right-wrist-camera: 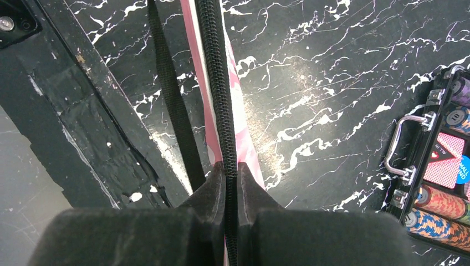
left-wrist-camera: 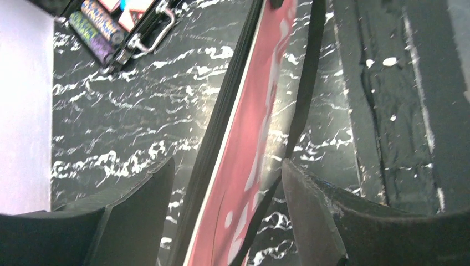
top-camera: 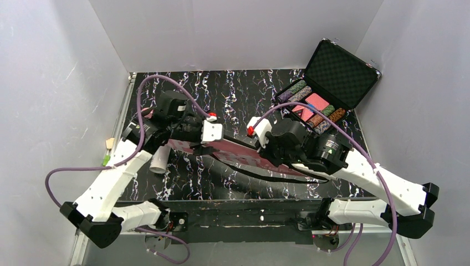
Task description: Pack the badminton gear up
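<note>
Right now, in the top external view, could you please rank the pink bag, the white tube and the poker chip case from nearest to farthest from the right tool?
1. The pink bag: pinched at its zipper by the right tool.
2. The poker chip case: open, at the back right.
3. The white tube: far off on the left side.
</note>
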Robot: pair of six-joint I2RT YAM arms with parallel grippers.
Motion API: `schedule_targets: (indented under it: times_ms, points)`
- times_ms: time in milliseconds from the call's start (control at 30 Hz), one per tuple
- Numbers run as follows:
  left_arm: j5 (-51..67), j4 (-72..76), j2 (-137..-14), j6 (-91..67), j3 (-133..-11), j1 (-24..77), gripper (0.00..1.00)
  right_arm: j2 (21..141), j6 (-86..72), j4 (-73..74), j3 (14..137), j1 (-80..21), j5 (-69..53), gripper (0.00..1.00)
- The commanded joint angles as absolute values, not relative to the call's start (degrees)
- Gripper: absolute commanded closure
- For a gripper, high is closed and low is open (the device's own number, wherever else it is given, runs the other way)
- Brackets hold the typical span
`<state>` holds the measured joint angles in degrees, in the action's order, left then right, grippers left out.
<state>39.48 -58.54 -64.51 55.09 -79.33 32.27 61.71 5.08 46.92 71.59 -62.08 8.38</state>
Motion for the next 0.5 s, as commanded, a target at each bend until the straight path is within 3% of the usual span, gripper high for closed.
schedule_targets:
  times_ms: [0, 467]
  points:
    - [43.0, -53.4, -66.6, 49.2, -79.8, 36.5, 0.29, 61.8, 3.9, 42.2, 77.9, -64.1, 9.7, 0.99]
    - [41.8, -49.8, -74.3, 47.2, -82.6, 40.2, 0.28, 65.1, 4.8, 43.0, 83.5, -74.6, 20.2, 0.99]
